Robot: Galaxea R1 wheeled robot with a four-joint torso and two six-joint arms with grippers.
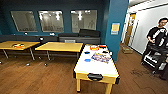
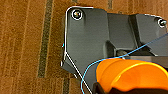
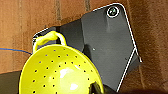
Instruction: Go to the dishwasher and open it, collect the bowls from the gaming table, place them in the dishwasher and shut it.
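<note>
gaming table ahead, small blue items on its top

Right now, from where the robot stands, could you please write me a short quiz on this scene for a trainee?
1. True or false: the gaming table has a white top.
2. In the head view, the person stands: A) to the left of the gaming table; B) to the right of it; C) on top of it.
3. Fill in: the perforated bowl in the right wrist view is ____ in colour.
Key: 1 true; 2 B; 3 yellow.
</note>
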